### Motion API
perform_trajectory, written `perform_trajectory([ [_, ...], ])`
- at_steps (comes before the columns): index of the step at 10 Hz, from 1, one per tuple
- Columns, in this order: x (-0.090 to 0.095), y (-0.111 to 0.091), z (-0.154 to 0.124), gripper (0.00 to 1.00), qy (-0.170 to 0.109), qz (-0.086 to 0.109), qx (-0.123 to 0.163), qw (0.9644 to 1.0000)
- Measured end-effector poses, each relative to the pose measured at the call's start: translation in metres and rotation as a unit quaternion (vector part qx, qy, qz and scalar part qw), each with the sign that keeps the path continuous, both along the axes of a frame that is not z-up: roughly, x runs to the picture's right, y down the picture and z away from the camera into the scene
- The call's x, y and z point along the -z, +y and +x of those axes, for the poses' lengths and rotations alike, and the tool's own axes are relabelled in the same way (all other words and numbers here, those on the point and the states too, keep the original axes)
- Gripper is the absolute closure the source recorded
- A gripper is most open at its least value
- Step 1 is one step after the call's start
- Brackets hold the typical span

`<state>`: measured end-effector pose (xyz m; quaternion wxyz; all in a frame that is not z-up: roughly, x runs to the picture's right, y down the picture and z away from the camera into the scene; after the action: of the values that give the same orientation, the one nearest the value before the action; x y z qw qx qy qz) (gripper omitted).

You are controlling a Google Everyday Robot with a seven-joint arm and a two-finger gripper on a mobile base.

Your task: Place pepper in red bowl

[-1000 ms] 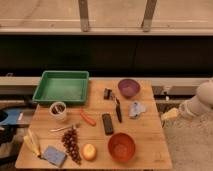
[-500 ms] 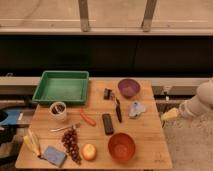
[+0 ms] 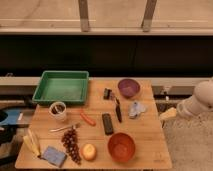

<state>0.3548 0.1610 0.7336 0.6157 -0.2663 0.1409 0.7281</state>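
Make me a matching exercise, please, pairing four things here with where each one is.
1 pepper; 2 red bowl; 3 purple bowl; 4 gripper.
A beside the table's right edge; B near front edge, right of round fruit; C mid-table, left of black remote; D back right corner.
Pairs: 1-C, 2-B, 3-D, 4-A.

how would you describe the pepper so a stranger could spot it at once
Start at the green tray at the far left corner of the wooden table. Just in front of it, near the middle, lies the pepper, between a white cup and a flat black bar. It is the only slim orange-red thing; the gripper hovers off the right edge.
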Motion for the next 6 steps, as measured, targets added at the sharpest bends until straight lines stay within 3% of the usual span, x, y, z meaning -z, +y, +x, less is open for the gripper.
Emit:
perform_trajectory([
  [3,-0.018,-0.021,-0.06,0.2,-0.039,0.003,0.03,0.9988],
  [6,-0.031,-0.04,-0.114,0.2,-0.078,0.003,0.066,0.9948],
])
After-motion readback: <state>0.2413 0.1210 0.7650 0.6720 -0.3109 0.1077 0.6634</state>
